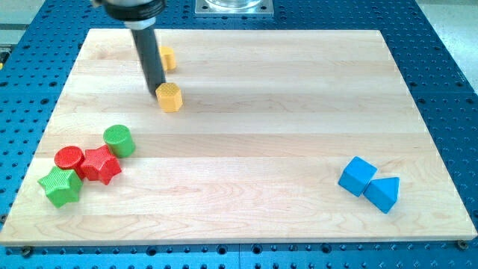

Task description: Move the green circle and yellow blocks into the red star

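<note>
Just now my tip point(158, 93) touches the yellow hexagon block's point(170, 98) upper-left edge.

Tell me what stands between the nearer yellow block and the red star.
Only the green circle, which sits against the red star on its upper right. My tip touches the yellow block; bare board lies between it and the circle.

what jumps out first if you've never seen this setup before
The dark rod reaching down from the view's top, my tip right against a yellow hexagon block, with a second yellow block partly hidden behind the rod. Next, the tight cluster at the view's lower left: green circle, red circle, red star and green star. Two blue blocks sit touching at the lower right.
</note>
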### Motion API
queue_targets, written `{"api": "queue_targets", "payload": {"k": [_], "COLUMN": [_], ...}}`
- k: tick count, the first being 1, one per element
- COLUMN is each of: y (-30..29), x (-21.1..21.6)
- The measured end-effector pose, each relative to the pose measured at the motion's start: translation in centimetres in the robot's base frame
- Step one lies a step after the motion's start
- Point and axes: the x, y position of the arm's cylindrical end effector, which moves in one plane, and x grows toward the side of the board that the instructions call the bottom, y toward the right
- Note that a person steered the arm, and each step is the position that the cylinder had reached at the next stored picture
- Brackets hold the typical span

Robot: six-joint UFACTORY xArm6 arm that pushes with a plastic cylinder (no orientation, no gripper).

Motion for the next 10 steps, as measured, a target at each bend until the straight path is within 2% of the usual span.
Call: {"api": "queue_targets", "payload": {"k": [1, 2, 3, 4, 5, 6, 7, 8, 10], "y": [1.8, 2.6, -7.6, -7.5, -9.7, -7.7, -2.9, -2.9, -3.0], "x": [0.0, 2.9, 8.1, 6.0, -1.1, -8.3, -7.6, -0.6, -10.8]}}
